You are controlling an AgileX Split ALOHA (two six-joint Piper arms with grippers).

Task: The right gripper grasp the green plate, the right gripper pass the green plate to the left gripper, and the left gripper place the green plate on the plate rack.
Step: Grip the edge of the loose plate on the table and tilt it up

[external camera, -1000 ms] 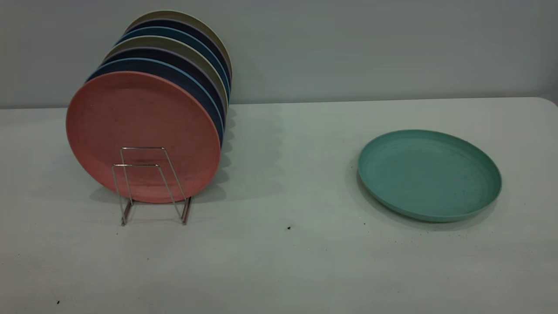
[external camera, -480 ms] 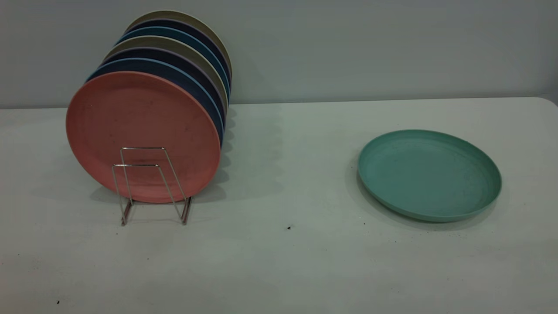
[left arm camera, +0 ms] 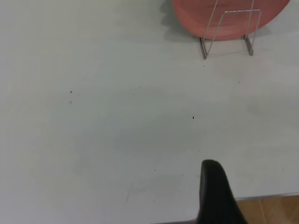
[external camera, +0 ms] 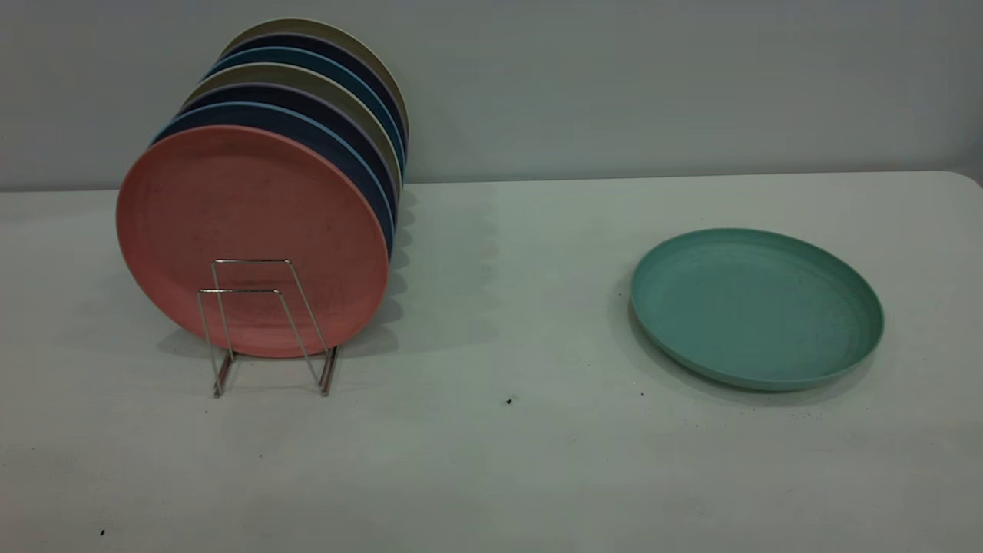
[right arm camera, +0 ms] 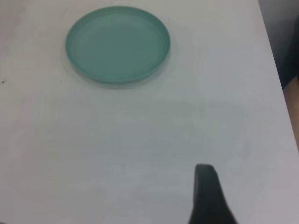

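Observation:
The green plate (external camera: 756,307) lies flat on the white table, right of centre; it also shows in the right wrist view (right arm camera: 117,44). The wire plate rack (external camera: 223,380) stands at the left and holds several upright plates, with a salmon-pink plate (external camera: 246,200) at the front. Two wire loops in front of the pink plate have nothing between them. The rack (left arm camera: 203,49) and the pink plate (left arm camera: 191,14) also show in the left wrist view. Only a dark part of my left gripper (left arm camera: 212,196) and of my right gripper (right arm camera: 208,196) shows, each over bare table, well apart from rack and plate. Neither arm shows in the exterior view.
Behind the pink plate stand dark blue, olive and teal plates (external camera: 307,100). A grey wall (external camera: 614,77) runs behind the table. The table's edge and brown floor (left arm camera: 271,210) lie near the left gripper. The table's right edge (right arm camera: 280,84) lies beside the green plate.

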